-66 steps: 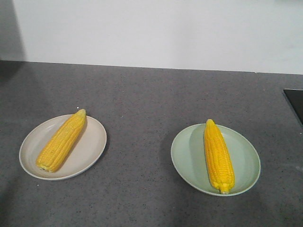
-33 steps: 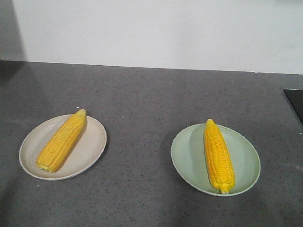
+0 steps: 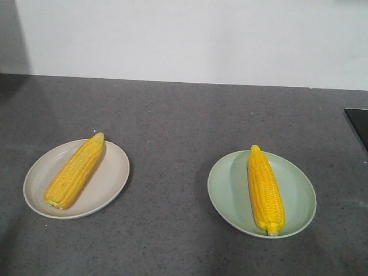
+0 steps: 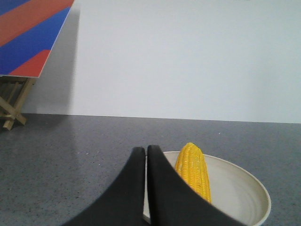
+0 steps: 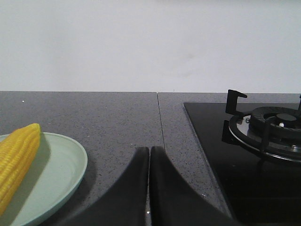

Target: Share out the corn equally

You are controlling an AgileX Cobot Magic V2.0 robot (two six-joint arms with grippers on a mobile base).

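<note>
One yellow corn cob [image 3: 76, 171] lies on the cream plate [image 3: 112, 184] at the left of the grey counter. A second corn cob [image 3: 265, 189] lies on the pale green plate [image 3: 230, 190] at the right. In the left wrist view my left gripper [image 4: 146, 150] is shut and holds nothing, sitting just in front of the cream plate [image 4: 244, 193] with the cob [image 4: 194, 170] to its right. In the right wrist view my right gripper [image 5: 149, 150] is shut and holds nothing, with the green plate [image 5: 66, 169] and its cob [image 5: 16, 155] to its left. Neither gripper shows in the front view.
A black gas hob [image 5: 263, 141] with a burner grate lies to the right of my right gripper; its corner shows at the counter's right edge [image 3: 357, 126]. A red and blue board [image 4: 28, 33] on a wooden stand leans at the far left. A white wall backs the counter.
</note>
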